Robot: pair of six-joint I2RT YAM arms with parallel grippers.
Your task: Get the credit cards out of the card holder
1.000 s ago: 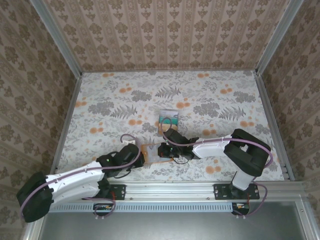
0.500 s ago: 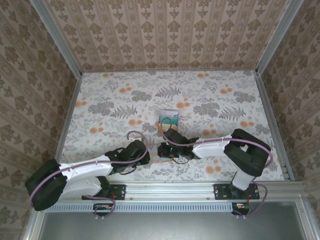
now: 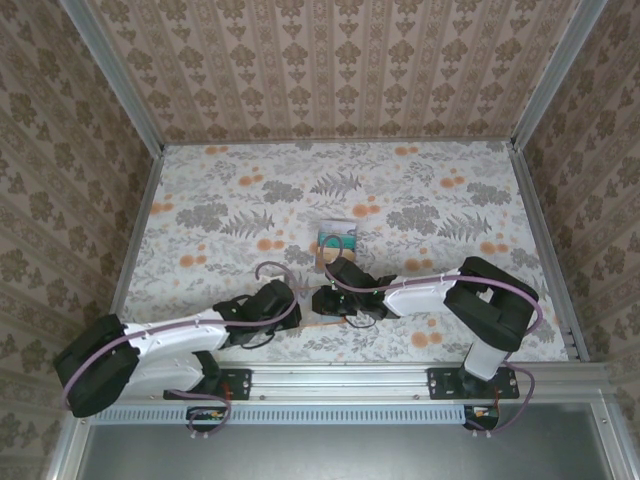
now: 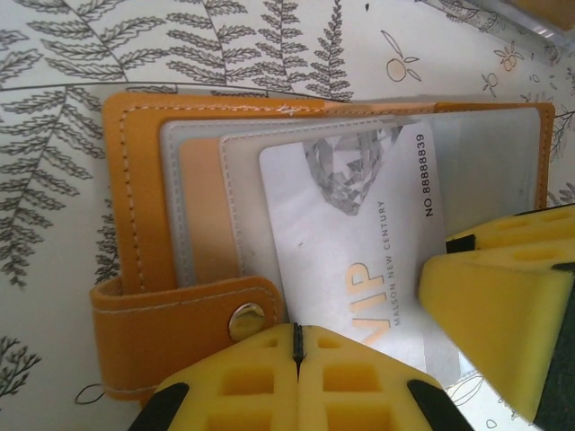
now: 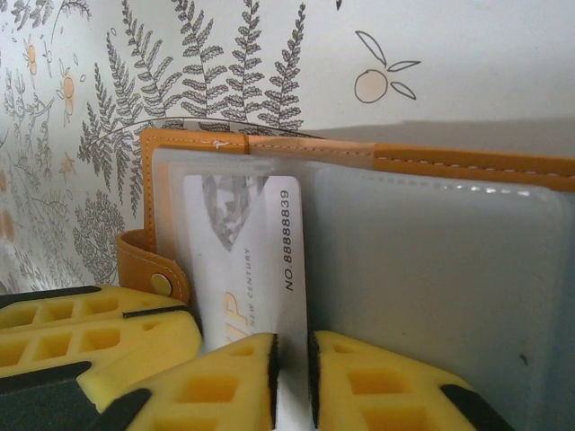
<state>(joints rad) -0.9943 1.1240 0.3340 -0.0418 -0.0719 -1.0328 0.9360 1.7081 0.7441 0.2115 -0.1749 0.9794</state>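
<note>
Holder: card holder, orange, is laid open & flat on the floral table, near edge, btwn the two arms; frosted sleeves are fanned out, snap tab at one side.
Pale card: pale card marked "VIP" is seen askew over the sleeves, lower end toward both grippers; whether its top is tucked in a sleeve can't be told.
L tool: left gripper is clenched, pads pressed tight together, nothing seen btwn them; it is set over the holder's near edge, just beside the snap tab.
R tool: right gripper is held w/ jaws slightly parted, a thin gap only; pale card's lower edge is seen thru the gap, nothing clamped.
Other cards: teal card & tan card are left on the table just beyond the R arm, apart from the holder.
</note>
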